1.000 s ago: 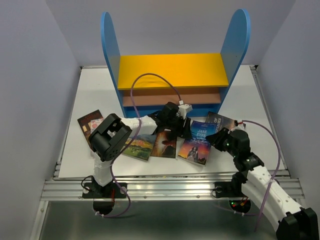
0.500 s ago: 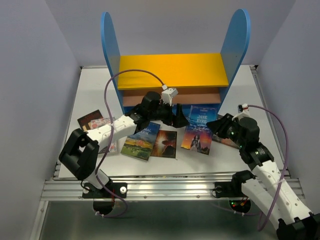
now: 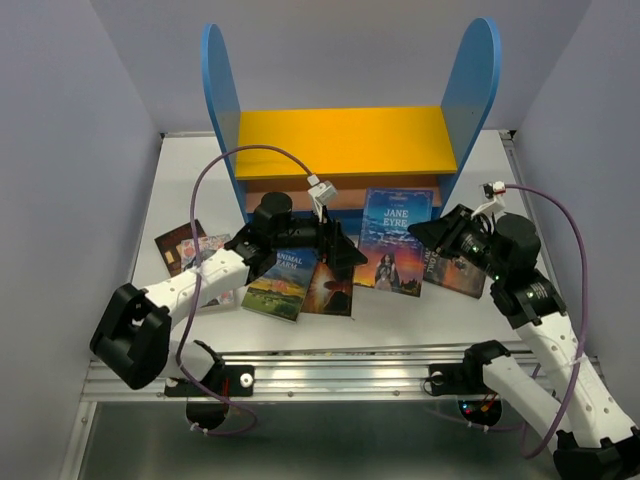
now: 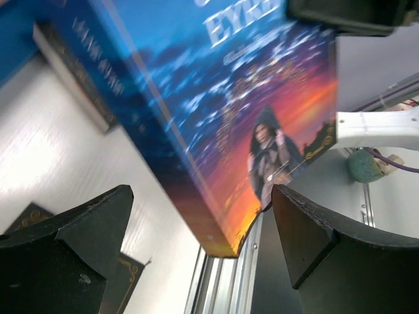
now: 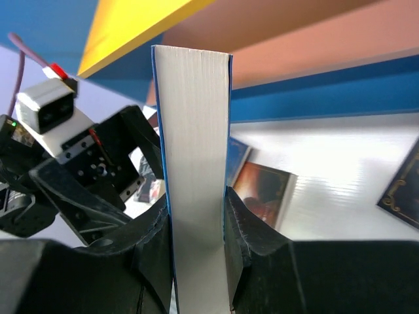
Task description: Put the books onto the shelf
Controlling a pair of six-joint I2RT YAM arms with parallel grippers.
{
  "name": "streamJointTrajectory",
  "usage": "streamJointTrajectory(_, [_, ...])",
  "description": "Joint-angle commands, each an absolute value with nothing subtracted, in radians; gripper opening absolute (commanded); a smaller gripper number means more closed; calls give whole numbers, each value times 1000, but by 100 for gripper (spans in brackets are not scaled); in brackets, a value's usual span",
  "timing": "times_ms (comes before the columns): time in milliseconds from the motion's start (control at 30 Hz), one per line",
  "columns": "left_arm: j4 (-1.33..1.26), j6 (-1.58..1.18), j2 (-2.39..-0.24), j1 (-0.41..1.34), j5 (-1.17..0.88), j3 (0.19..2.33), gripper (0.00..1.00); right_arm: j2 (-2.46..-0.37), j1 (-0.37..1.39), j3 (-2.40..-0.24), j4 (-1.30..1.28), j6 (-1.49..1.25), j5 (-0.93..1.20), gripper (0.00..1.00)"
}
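**Right gripper (image 3: 428, 236) clamps the Jane Eyre book (image 3: 395, 240) in front of the shelf (image 3: 345, 140)**

A white table (image 3: 185, 175) is seen from above, with two robot arms rising from its near edge. The wooden shelf stands at the back, with tall blue round-topped side panels, a yellow top board, a brown middle board and a blue base.

At the far left a dark red book (image 3: 178, 245) lies flat. A pale book (image 3: 207, 246) lies against it, partly under the left arm. That arm reaches diagonally toward the middle of the table.

Next comes the Animal Farm book (image 3: 278, 282), flat on the table. Just beside it on the right is a dark book with an orange glow (image 3: 330, 290).

The left gripper (image 3: 347, 252) hovers over the far edge of that book. Its jaws are spread wide and grip nothing. In its wrist view the lower corner of the Jane Eyre book sits in the gap between the two black fingers.

Right of centre, the Jane Eyre book is raised on edge and tilted, its cover facing up toward the overhead camera. Its top edge is close to the shelf's lower boards, but it rests on no board. Whether its bottom edge touches the table cannot be told.

The right gripper pinches it from the right side. In the wrist view both fingers press on the covers, with the white page edges facing the lens.

At the far right a dark book with gold lettering (image 3: 455, 272) lies flat, partly under the right gripper.
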State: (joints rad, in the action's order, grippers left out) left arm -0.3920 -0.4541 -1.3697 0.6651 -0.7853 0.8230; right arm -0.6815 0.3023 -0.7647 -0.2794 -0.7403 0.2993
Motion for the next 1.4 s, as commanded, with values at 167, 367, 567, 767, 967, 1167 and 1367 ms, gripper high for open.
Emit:
streamJointTrajectory(167, [-584,-520,-1289,658,-879,805,99,-704,305,-871,-43,-859,521,1])
streamJointTrajectory(367, [-601,-537,-1304,658,-867,804,99,-723,305,-861,67,-896,581,1])
streamJointTrajectory(567, [-627,-555,-1304,658,-861,807,98,-719,305,-865,87,-905,604,1])
streamJointTrajectory(767, [-667,-597,-1295,658,-885,818,69,-747,305,-835,86,-888,594,1])
streamJointTrajectory(967, [-672,-633,-1258,658,-858,793,12,-782,305,-847,40,-828,494,1])
streamJointTrajectory(1167, [-675,-693,-1210,658,-746,781,0,-782,305,-888,-98,-723,275,42])
streamJointTrajectory(1367, [-644,-788,-1115,660,-412,796,0,-747,305,-940,-212,-646,89,100])
